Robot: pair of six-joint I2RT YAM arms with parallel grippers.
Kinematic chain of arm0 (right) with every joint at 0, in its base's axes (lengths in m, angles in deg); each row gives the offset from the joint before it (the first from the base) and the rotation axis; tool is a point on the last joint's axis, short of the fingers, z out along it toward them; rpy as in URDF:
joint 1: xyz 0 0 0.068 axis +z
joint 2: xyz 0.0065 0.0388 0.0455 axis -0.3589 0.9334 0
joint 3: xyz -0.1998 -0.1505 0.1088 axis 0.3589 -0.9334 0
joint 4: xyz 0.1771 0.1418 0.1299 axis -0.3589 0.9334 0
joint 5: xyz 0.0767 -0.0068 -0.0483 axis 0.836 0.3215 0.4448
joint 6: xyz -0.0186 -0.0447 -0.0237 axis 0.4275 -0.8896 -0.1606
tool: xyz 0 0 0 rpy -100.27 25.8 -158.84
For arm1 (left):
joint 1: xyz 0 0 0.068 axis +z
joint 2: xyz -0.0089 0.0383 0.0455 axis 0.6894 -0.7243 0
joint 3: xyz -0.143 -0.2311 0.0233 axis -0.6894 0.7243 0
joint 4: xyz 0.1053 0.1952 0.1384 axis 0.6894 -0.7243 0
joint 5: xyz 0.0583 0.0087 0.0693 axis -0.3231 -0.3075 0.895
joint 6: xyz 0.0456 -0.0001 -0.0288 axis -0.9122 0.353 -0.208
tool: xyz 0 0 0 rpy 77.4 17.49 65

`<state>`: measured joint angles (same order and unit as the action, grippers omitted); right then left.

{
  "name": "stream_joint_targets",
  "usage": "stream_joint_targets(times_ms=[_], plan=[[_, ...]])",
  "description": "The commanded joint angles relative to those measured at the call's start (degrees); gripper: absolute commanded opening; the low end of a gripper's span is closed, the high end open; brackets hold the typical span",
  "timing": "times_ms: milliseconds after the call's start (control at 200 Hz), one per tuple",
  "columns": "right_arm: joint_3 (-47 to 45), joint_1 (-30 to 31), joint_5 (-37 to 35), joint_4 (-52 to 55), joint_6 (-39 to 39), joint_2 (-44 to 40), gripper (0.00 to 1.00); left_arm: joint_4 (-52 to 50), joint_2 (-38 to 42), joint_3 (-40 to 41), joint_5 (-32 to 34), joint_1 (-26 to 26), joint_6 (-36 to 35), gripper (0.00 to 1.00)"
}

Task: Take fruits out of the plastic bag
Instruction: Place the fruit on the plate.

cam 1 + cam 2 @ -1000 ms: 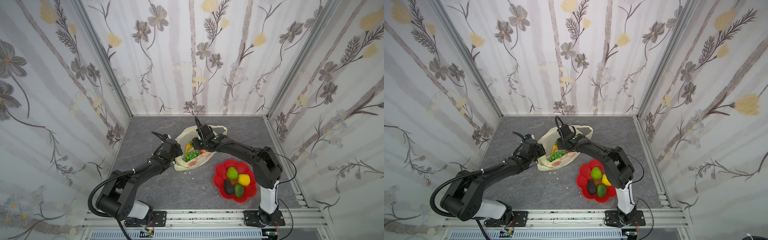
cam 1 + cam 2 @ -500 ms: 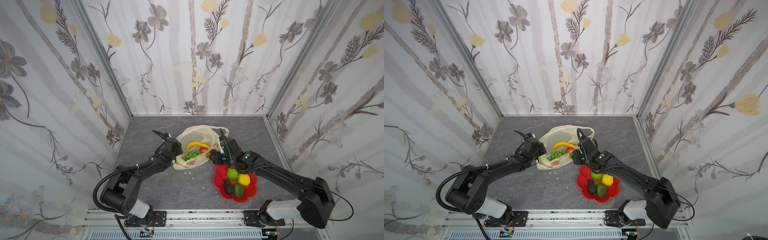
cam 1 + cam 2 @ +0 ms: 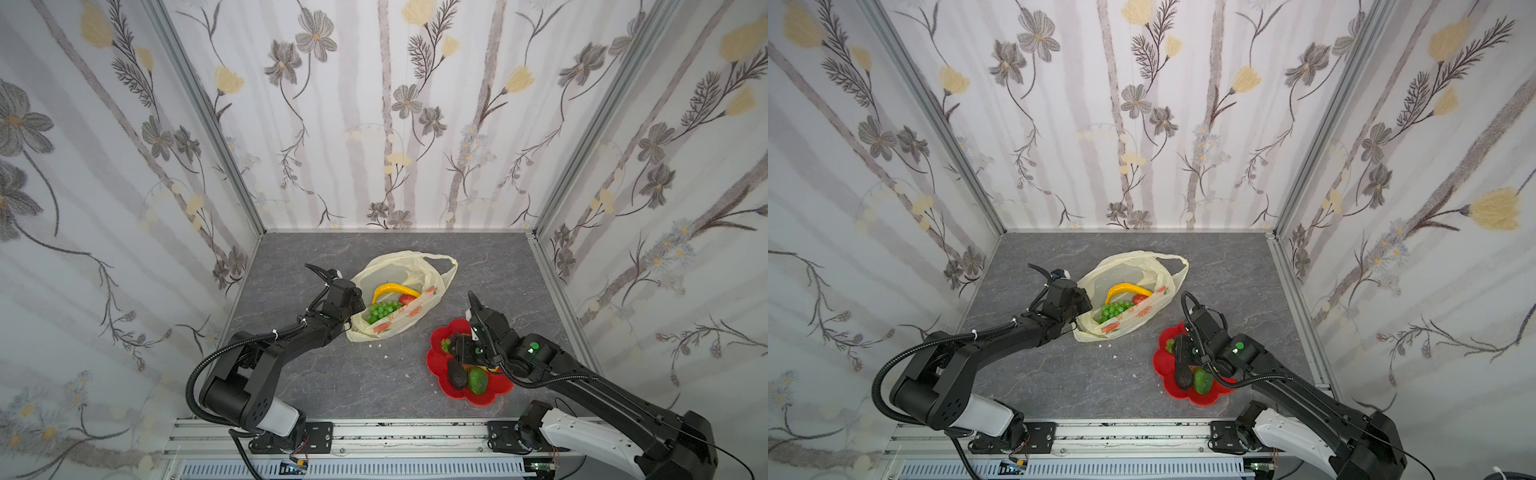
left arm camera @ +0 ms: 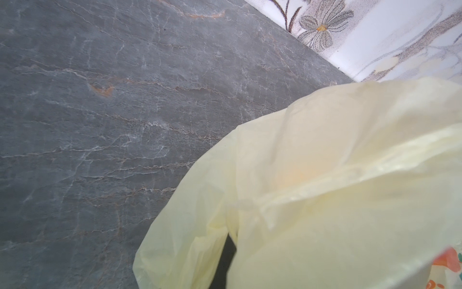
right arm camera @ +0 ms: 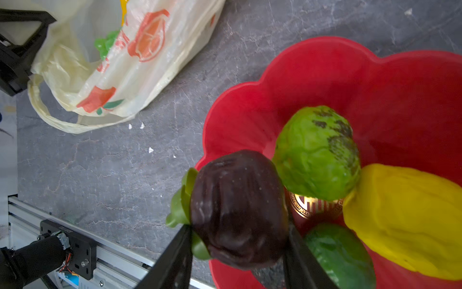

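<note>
The plastic bag lies open at mid-table. Inside it are fruits: a yellow banana, green grapes and a red strawberry. My left gripper is shut on the bag's near-left rim; in the left wrist view the bag drapes over the jaws. My right gripper is shut on a dark purple fruit with green leaves, just above the red dish.
In the dish lie a light green fruit, a yellow lumpy fruit, a green avocado and a dark avocado. White crumbs dot the grey table. A metal rail runs along the front; papered walls close three sides.
My right gripper has come out of the bag and swung right and nearer, carrying the dark purple fruit over the red dish. The left gripper has kept its hold on the bag rim.
</note>
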<state>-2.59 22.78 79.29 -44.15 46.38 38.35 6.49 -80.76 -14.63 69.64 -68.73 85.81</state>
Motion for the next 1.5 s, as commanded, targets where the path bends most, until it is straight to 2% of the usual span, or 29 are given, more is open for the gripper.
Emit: stream_joint_targets(times_ms=[0, 435, 1079, 1499], plan=[[-1.7, 0.0, -0.2, 2.6, 3.0, -2.0, 0.51, 1.1, 0.2, 0.4, 0.4, 0.1, 0.5, 0.00], [-5.1, -0.1, -1.5, 4.9, 5.1, -2.4, 0.51, 1.4, -0.2, 0.7, -0.2, 0.0, 0.5, 0.00], [-6.8, -0.1, 0.1, -3.9, 5.5, 2.1, 0.54, 1.4, 0.2, 0.9, -0.3, 0.0, 0.3, 0.00], [-6.6, -0.1, -0.2, -4.2, 5.4, 2.9, 0.68, 1.4, 0.4, 0.8, -0.3, 0.0, 0.3, 0.00]])
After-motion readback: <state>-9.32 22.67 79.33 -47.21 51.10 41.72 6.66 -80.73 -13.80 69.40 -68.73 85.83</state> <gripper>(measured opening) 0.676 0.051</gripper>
